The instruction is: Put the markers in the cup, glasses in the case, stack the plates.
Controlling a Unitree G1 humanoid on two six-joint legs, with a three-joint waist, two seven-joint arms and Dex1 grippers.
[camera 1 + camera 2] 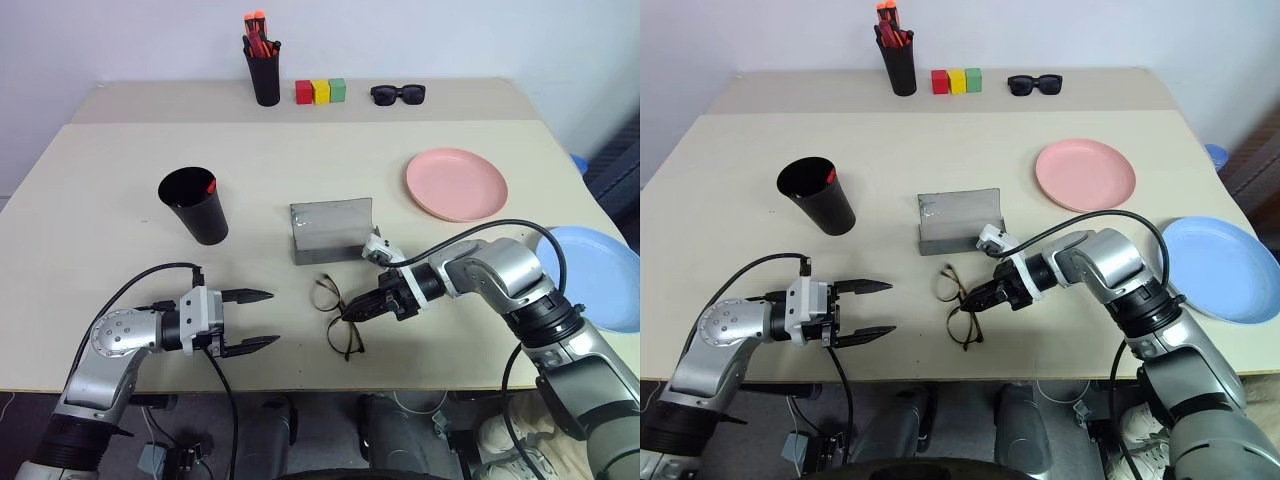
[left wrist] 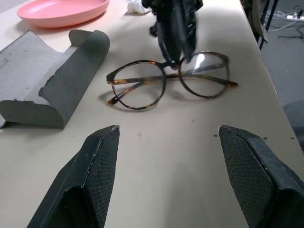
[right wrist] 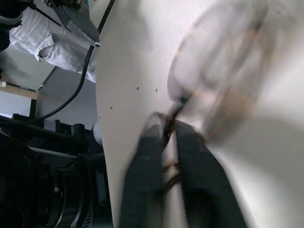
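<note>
Glasses (image 2: 171,80) bridge hidden by right gripper (image 2: 175,56)

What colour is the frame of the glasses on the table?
The glasses have a dark brown, tortoiseshell-mottled frame, seen best in the left wrist view.

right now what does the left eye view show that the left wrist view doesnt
Left eye view alone: the black cup with a red-tipped marker inside, the light blue plate, the pen holder, the coloured blocks and the sunglasses.
Left wrist view alone: the mesh-textured inner faces of the open left gripper's fingers.
Both: the glasses, the right gripper shut on their bridge, the open grey case and the pink plate.
</note>
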